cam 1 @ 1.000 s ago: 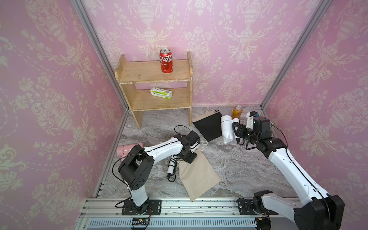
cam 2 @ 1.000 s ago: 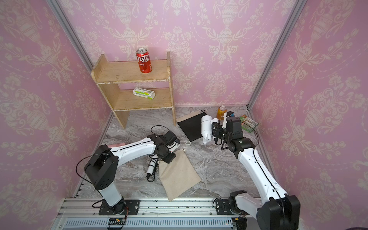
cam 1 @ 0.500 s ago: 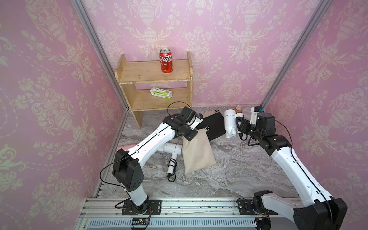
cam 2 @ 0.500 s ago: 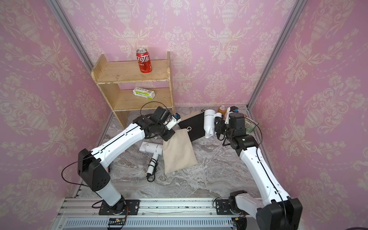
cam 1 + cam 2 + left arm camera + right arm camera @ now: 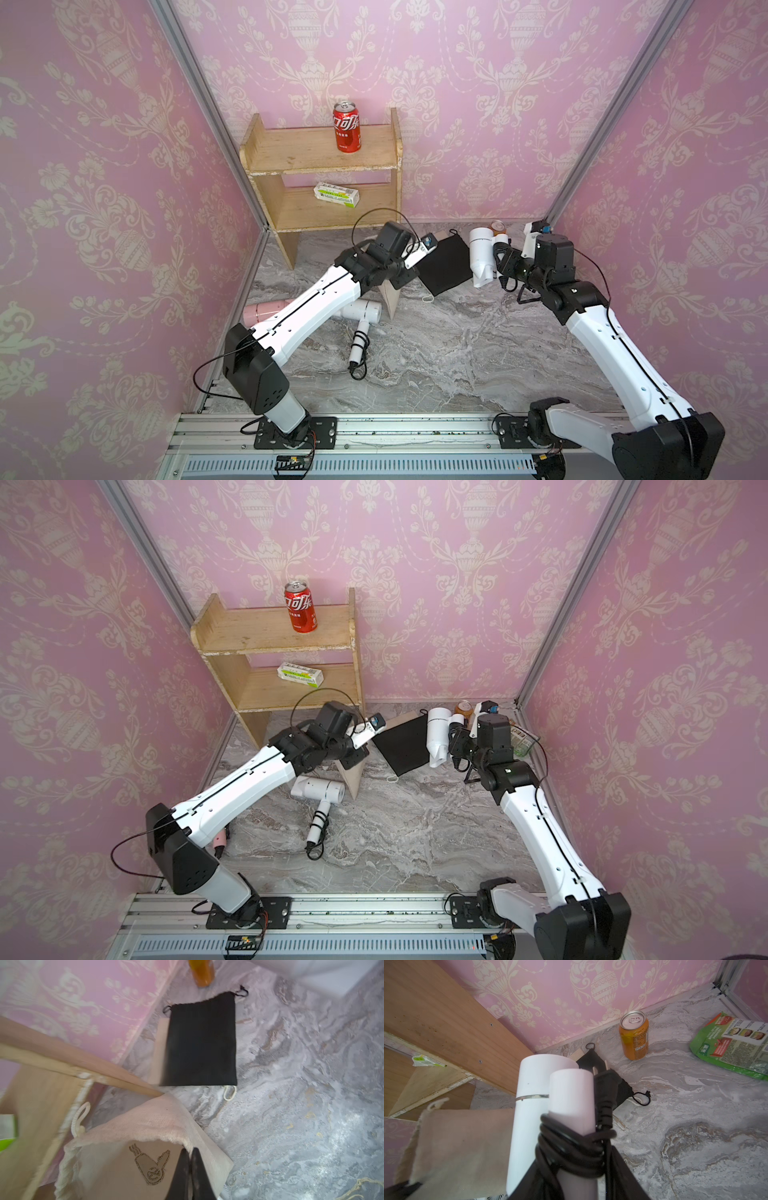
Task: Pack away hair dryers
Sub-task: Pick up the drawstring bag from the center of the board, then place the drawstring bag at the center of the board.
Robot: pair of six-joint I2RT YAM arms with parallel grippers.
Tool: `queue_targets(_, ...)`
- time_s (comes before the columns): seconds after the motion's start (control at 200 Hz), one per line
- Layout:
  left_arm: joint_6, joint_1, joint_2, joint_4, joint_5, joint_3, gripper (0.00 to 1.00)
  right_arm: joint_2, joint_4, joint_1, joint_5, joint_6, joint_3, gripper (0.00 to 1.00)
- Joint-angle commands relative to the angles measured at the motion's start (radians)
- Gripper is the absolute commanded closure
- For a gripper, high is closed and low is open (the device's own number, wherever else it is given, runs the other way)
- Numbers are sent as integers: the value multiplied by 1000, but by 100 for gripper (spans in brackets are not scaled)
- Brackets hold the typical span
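Hair dryer 1, white, is held off the worktop near the back right corner. The right end effector has its jaws part closed around the folded handle and the black cord wrapped on it. In the right wrist view the barrel and handle lie side by side, with the plug against the handle.

Hair dryer 2, also white, lies on the worktop under the left forearm, its handle pointing toward the front rail and its cord bundled on it. Hair dryer 3, pale pink, lies by the left wall, mostly hidden by that arm.

The left end effector is pinched tight on the mouth hem of a beige drawstring pouch printed with a dryer icon. The pouch hangs below it. Whether its lower corner touches the worktop I cannot tell.

A black pouch lies flat between the 2 end effectors, on top of another beige pouch. An orange can stands by the back wall, with a green packet lying nearby. The wooden shelf carries a red cola can on its top tier and a green and white box on the tier below.
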Motion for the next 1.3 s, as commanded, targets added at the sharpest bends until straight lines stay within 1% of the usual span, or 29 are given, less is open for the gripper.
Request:
queue_targets(0.0, -59, -54, 19, 106, -10, -126, 100, -57, 53, -10, 28, -19, -10, 74)
queue_targets(0.125, -126, -109, 62, 183, 8, -152, 100, -62, 49, -15, 42, -19, -12, 74)
queue_targets(0.185, -159, -118, 85, 200, 32, -129, 100, -65, 45, -17, 55, -17, -15, 74)
queue_targets(0.44, -229, -198, 196, 244, 85, -38, 100, -88, 11, -30, 102, -16, -23, 74)
queue_targets(0.53, -255, -220, 240, 250, 121, -16, 100, -98, -2, -36, 124, -16, -21, 73)
queue_targets(0.59, -264, -233, 259, 252, 134, -7, 91, -96, -16, -41, 132, -20, -14, 73)
queue_targets(0.63, -268, -240, 267, 255, 142, -6, 80, -91, -25, -43, 134, -23, -9, 72)
queue_targets(0.72, -278, -249, 277, 265, 167, -3, 47, -84, -24, -46, 135, -26, -7, 72)
queue_targets(0.76, -280, -254, 279, 266, 170, 3, 38, -78, -24, -47, 136, -26, -4, 72)
queue_targets(0.801, -281, -257, 275, 266, 169, 5, 32, -71, -27, -49, 140, -25, -1, 72)
queue_targets(0.856, -280, -263, 261, 271, 169, 2, 28, -63, -29, -52, 142, -25, 2, 72)
queue_targets(1.011, -281, -263, 180, 290, 175, -36, 26, -40, -29, -57, 147, -30, 11, 72)
queue_targets(1.116, -289, -271, 125, 293, 160, -73, 26, -30, -26, -60, 144, -33, 8, 72)
queue_targets(1.296, -316, -321, 56, 295, 122, -124, 26, -19, -19, -62, 136, -35, -8, 72)
